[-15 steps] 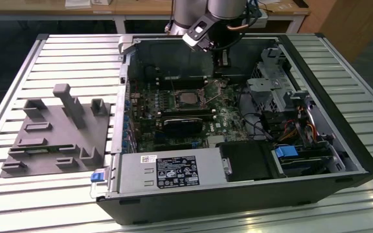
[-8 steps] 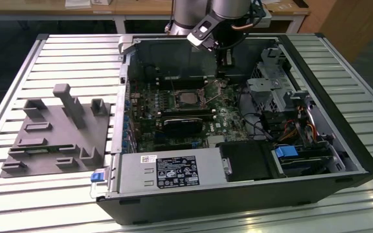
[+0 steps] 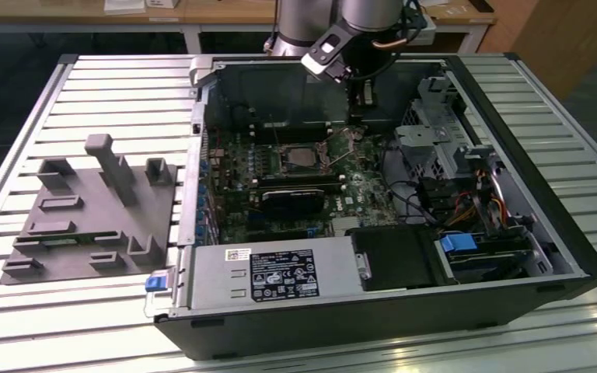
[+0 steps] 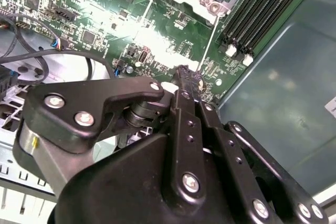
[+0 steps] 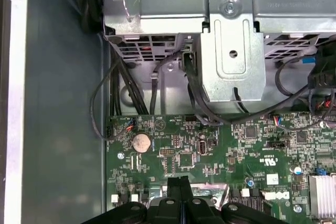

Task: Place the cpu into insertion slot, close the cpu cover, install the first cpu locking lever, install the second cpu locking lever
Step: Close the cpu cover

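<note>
Slatted metal table [image 3: 102, 85] bears an open case [image 3: 382, 326]; black tool [image 5: 179, 181] jaws together above green motherboard [image 5: 236, 150].

The arm [image 3: 304, 23] is made of smooth silver-grey cylindrical links with darker bands at the joints. At its wrist sits a pale grey camera block [image 3: 325, 53] with a dark lens, and an orange cable [image 3: 385, 44] curls beside it. The gripper [image 4: 185, 73] is matte black, with flat linkage bars rounded at the ends and pinned with shiny silver screws [image 4: 190, 182]. In the first wrist view its slim black fingers [image 5: 174, 192] rise from rounded knuckles.
</note>
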Robot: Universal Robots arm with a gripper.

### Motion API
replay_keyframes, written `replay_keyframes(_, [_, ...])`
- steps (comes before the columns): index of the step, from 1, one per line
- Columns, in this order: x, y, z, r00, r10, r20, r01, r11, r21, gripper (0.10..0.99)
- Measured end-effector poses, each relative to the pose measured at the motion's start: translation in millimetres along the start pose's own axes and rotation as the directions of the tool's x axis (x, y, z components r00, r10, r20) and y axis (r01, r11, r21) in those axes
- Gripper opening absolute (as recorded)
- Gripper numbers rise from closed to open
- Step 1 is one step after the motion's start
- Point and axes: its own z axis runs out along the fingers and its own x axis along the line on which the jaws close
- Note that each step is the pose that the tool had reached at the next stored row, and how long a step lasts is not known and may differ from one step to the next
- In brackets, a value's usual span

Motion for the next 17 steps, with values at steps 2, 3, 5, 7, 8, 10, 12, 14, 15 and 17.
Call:
replay_keyframes(2, [0.1, 1.8, 0.6, 1.0, 0.0, 0.0003, 0.0, 1.0, 0.0, 0.102])
replay_keyframes(3, [0.2, 2.7, 0.9, 1.0, 0.0, 0.0007, 0.0, 1.0, 0.0, 0.102])
replay_keyframes(5, [0.2, 4.8, 1.6, 1.0, 0.0, 0.0023, 0.0, 1.0, 0.0, 0.102])
replay_keyframes(7, [0.3, 6.2, 2.3, 1.0, 0.0, 0.0046, 0.0, 1.0, 0.0, 0.102])
replay_keyframes(8, [0.3, 6.9, 2.7, 1.0, 0.0, 0.0059, 0.0, 1.0, 0.0, 0.102])
replay_keyframes(10, [0.4, 7.8, 4.2, 1.0, -0.001, 0.008, 0.001, 1.0, 0.0, 0.102])
replay_keyframes(12, [0.4, 8.4, 6.1, 0.9999, -0.001, 0.0101, 0.001, 1.0, 0.0, 0.102])
replay_keyframes(14, [0.5, 8.9, 7.9, 0.9999, -0.001, 0.0124, 0.001, 1.0, -0.001, 0.102])
replay_keyframes(15, [0.5, 9.2, 8.8, 0.9999, -0.001, 0.0133, 0.001, 1.0, -0.001, 0.102])
replay_keyframes(17, [0.6, 10.2, 10.4, 0.9999, -0.001, 0.0153, 0.001, 1.0, -0.001, 0.102])
